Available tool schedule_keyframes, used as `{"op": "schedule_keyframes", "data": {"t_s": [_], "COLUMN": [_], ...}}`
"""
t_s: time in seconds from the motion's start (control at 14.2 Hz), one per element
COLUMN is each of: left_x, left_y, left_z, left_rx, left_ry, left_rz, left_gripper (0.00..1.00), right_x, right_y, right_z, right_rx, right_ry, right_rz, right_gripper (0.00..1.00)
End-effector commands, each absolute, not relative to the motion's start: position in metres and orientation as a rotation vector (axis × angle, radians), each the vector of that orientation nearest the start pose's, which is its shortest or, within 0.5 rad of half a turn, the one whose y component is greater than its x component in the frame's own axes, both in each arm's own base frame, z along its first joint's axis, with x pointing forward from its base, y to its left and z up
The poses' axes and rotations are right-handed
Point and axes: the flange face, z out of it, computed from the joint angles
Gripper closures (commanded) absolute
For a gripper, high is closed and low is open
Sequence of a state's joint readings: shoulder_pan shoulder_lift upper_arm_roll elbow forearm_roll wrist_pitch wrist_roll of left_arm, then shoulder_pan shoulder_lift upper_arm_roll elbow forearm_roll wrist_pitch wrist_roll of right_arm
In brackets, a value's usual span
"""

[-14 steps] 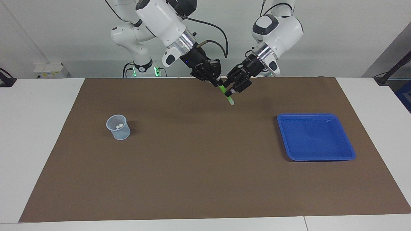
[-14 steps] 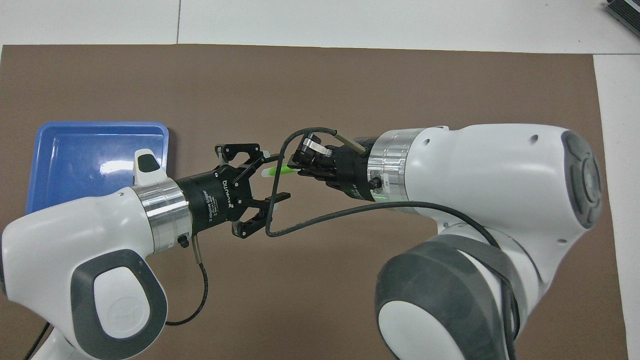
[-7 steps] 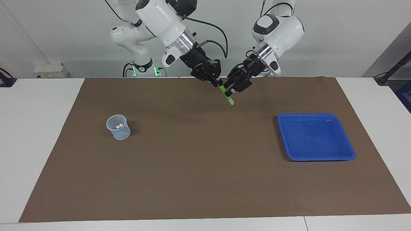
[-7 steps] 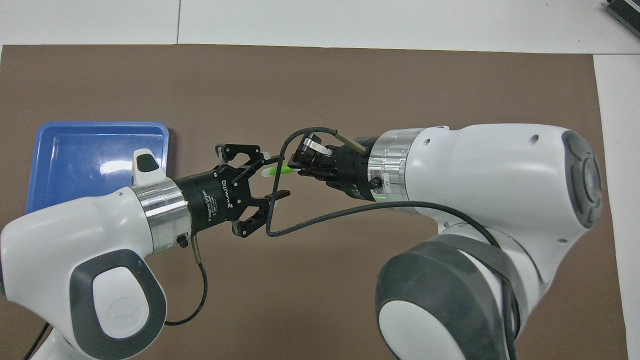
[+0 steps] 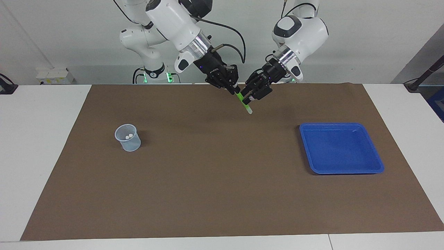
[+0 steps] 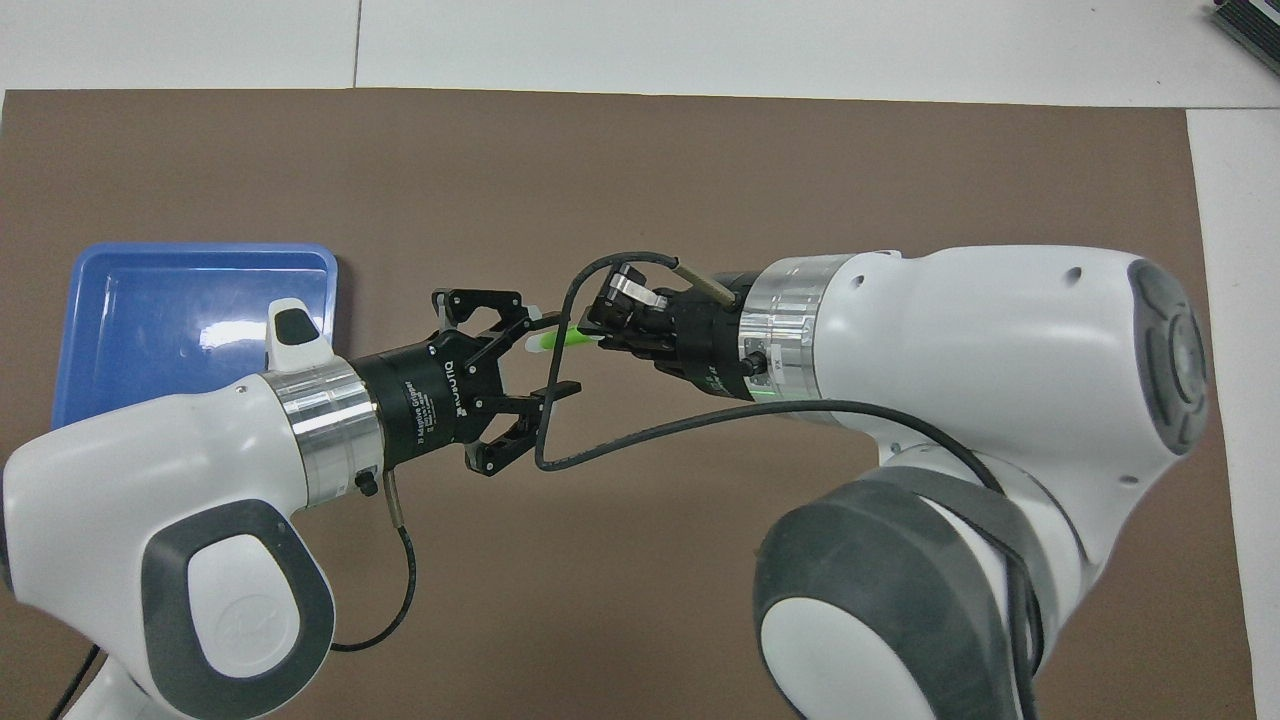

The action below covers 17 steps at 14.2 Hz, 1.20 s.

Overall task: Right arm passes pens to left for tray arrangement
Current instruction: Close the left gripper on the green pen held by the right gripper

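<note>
Two white robot arms lean in over a white desk (image 5: 45, 146) covered by one brown mat (image 5: 222, 180), and they meet in the air over the middle of the mat. I count one bright green marker-like pen (image 5: 242, 102) (image 6: 556, 341) with a whitish end, one shallow bright blue plastic tray (image 5: 341, 148) (image 6: 150, 300) with a raised rim, and one small pale blue translucent cup (image 5: 128, 138) with two small whitish tips showing inside it. The right arm's black two-finger pincer (image 5: 235, 90) (image 6: 592, 335), the one with the small blue light and cable at its wrist, is pressed together on the upper end of the green pen, which hangs slanted down with its whitish end lowest. The left arm's black pincer (image 5: 247, 99) (image 6: 550, 355) sits just beside it, its fingers spread with the pen's lower half between them; one fingertip seems close against the pen, but I cannot tell whether it touches. The tray lies flat on the mat toward the left arm's end of the desk, well apart from the pen, and the cup stands toward the right arm's end.
</note>
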<state>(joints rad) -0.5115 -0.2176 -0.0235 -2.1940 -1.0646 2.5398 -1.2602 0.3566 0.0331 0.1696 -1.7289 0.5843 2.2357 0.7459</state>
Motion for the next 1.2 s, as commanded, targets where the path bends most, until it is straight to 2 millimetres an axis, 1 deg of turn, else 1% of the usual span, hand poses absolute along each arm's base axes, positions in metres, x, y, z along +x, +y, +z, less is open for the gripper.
{"op": "schedule_keyframes", "data": {"t_s": [0.0, 0.14, 0.21, 0.28, 0.35, 0.42, 0.49, 0.56, 0.63, 0.7, 0.77, 0.85, 1.13], "left_x": [0.4508, 0.4509, 0.4502, 0.4487, 0.4487, 0.4466, 0.4457, 0.4452, 0.4452, 0.4452, 0.4452, 0.445, 0.4443], "left_y": [-0.2567, -0.2561, -0.2566, -0.258, -0.259, -0.2621, -0.2613, -0.262, -0.262, -0.262, -0.262, -0.262, -0.2624], "left_z": [0.5344, 0.5339, 0.5323, 0.5318, 0.5324, 0.5318, 0.5293, 0.5293, 0.5293, 0.5293, 0.5293, 0.5284, 0.5283], "left_rx": [1.614, 1.61, 1.611, 1.606, 1.591, 1.589, 1.588, 1.591, 1.591, 1.591, 1.594, 1.603, 1.603], "left_ry": [1.511, 1.514, 1.518, 1.526, 1.535, 1.534, 1.538, 1.536, 1.536, 1.536, 1.532, 1.524, 1.53], "left_rz": [-0.372, -0.369, -0.372, -0.378, -0.365, -0.346, -0.338, -0.338, -0.338, -0.338, -0.335, -0.332, -0.347], "left_gripper": [0.41, 0.46, 0.56, 0.6, 0.59, 0.44, 0.38, 0.38, 0.41, 0.55, 0.86, 1.0, 1.0], "right_x": [0.5171, 0.5166, 0.5171, 0.5175, 0.5172, 0.5171, 0.5167, 0.5171, 0.5172, 0.5172, 0.5172, 0.5172, 0.5172], "right_y": [0.3137, 0.3145, 0.3137, 0.3139, 0.3137, 0.3137, 0.3145, 0.3137, 0.3137, 0.3137, 0.3137, 0.3137, 0.3137], "right_z": [0.6056, 0.6056, 0.6064, 0.6055, 0.6064, 0.6056, 0.6064, 0.6064, 0.6064, 0.6064, 0.6064, 0.6064, 0.6064], "right_rx": [-2.349, -2.349, -2.348, -2.349, -2.348, -2.349, -2.348, -2.348, -2.348, -2.348, -2.348, -2.348, -2.348], "right_ry": [0.586, 0.584, 0.585, 0.586, 0.585, 0.586, 0.584, 0.585, 0.585, 0.585, 0.585, 0.585, 0.585], "right_rz": [-0.048, -0.047, -0.049, -0.047, -0.049, -0.048, -0.048, -0.049, -0.049, -0.049, -0.049, -0.049, -0.049], "right_gripper": [1.0, 1.0, 1.0, 1.0, 1.0, 1.0, 1.0, 1.0, 1.0, 1.0, 1.0, 1.0, 1.0]}}
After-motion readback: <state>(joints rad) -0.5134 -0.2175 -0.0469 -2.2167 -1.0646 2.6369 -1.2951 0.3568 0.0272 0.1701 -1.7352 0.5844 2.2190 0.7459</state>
